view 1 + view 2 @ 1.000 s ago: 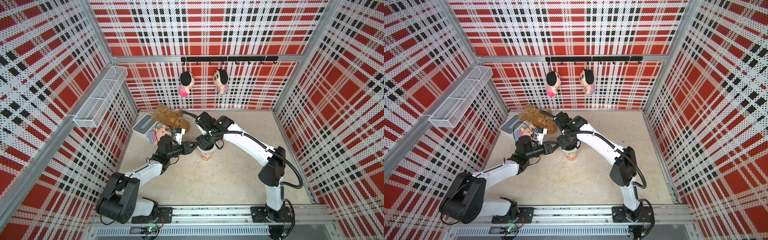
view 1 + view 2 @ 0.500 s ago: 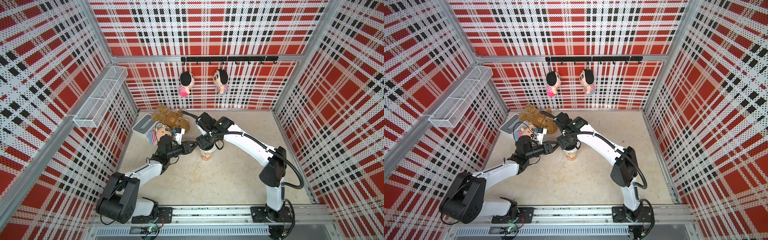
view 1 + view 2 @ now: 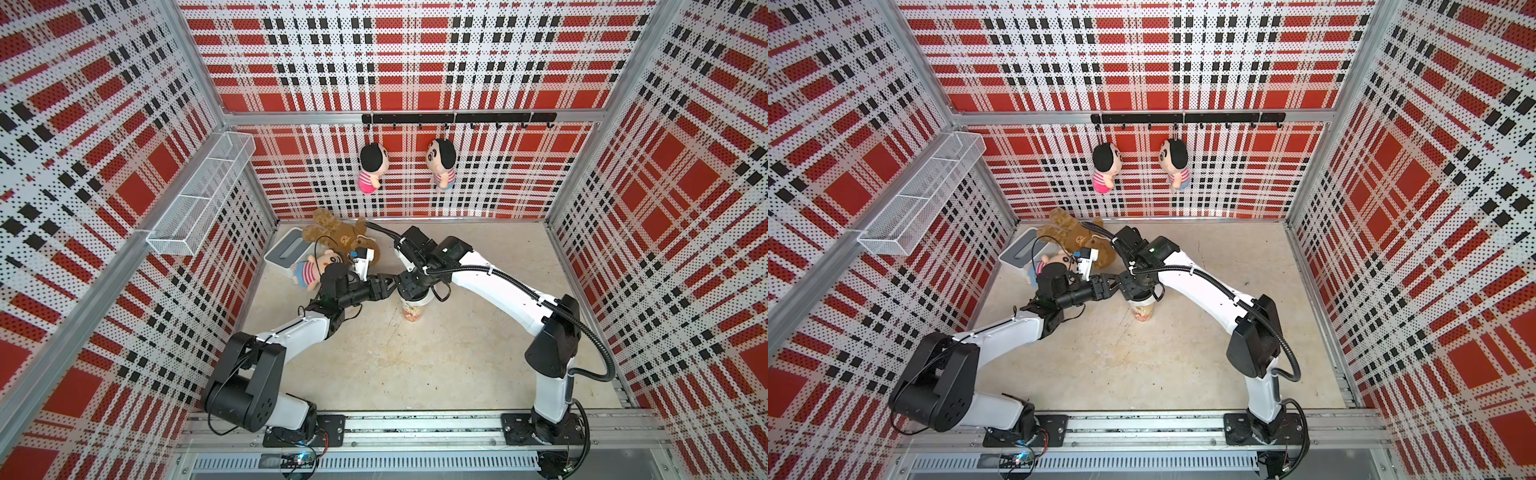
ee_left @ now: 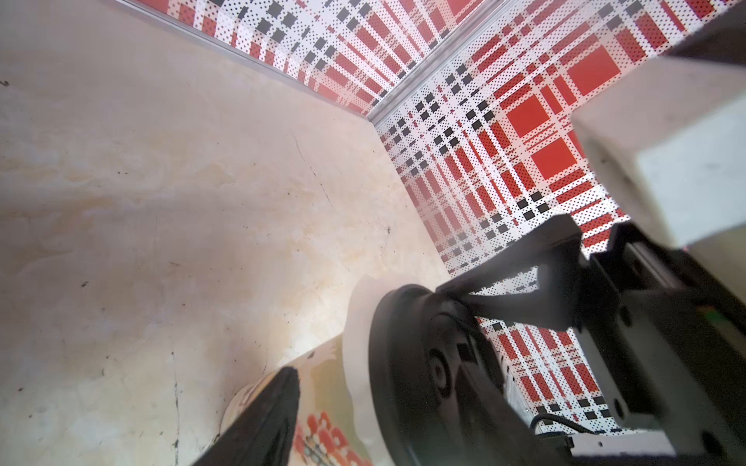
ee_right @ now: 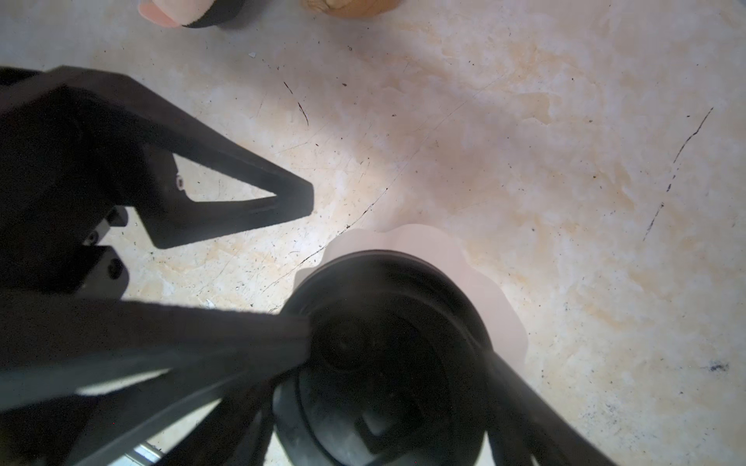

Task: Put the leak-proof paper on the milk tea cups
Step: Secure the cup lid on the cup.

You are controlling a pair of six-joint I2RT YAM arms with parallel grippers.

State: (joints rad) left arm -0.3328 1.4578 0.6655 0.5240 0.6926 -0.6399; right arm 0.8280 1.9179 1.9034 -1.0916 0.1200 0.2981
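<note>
The left gripper (image 3: 390, 287) has its fingers (image 5: 290, 203) spread with nothing between them. One tip lies right beside the upper wall of the tall tapered white paper cup with orange-red print (image 3: 412, 316), just under the rim of the black round plastic lid (image 4: 403, 363). Whether it touches I cannot tell. The other finger stands apart over the bare beige desk (image 5: 565, 161). The right gripper (image 3: 412, 286) reaches down from above with a finger on either side of that lid, clasping it.

Trapped under the lid is the thin white translucent leak-proof paper (image 5: 436, 250). Its wavy margin sticks out past the lid and droops over the cup's mouth. The cup stands upright on the desk, just right of the left fingertips.

The sheet looks almost weightless, limp and easy to crease or tear. I judge it best taken by its free margin in a flat, gentle pinch, or left pinned by the lid. The cup seems light and top-heavy to push, so steady it low on its wall.
</note>
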